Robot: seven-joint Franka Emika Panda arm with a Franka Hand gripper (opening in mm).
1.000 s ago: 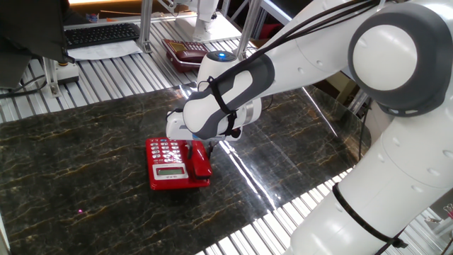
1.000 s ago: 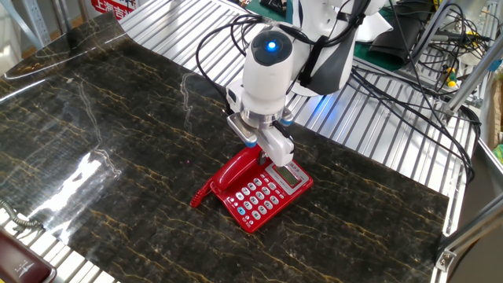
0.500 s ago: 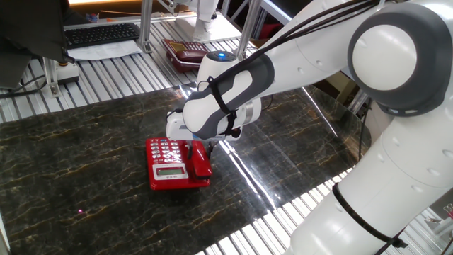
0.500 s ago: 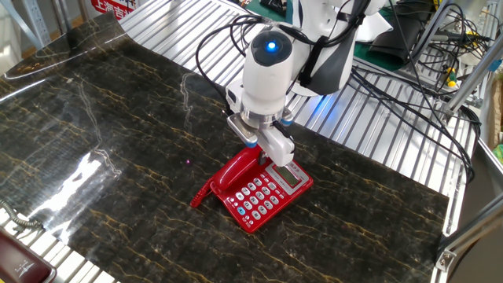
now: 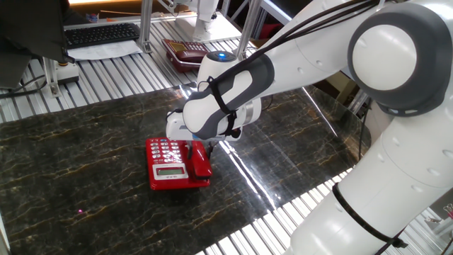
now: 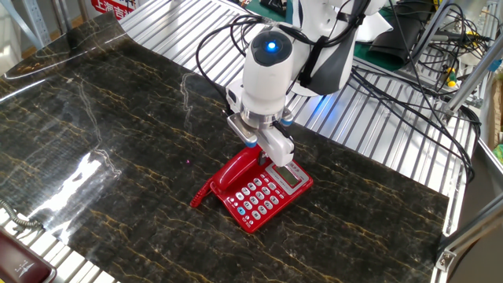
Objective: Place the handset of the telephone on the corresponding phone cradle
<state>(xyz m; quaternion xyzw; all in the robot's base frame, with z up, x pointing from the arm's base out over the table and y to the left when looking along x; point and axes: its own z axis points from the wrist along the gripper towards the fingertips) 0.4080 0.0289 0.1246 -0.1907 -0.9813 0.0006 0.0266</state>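
The bright red telephone (image 5: 168, 165) sits on the dark marble table, keypad and small LCD display facing up; it also shows in the other fixed view (image 6: 269, 194). The red handset (image 5: 201, 163) lies along the phone cradle, the button-free side strip of the base, which it covers. In the other fixed view the handset (image 6: 234, 174) runs along the base's left edge, and its red cord (image 6: 201, 196) curls off the lower end. My gripper (image 5: 200, 149) stands straight above the handset's far end with a finger on each side of it, closed on it (image 6: 263, 154).
A darker maroon phone (image 5: 185, 51) lies on the slatted metal surface behind the table, and it also shows at the near corner of the other fixed view. A keyboard (image 5: 102, 33) sits at the back left. The arm's cables (image 6: 393, 86) hang over the far right.
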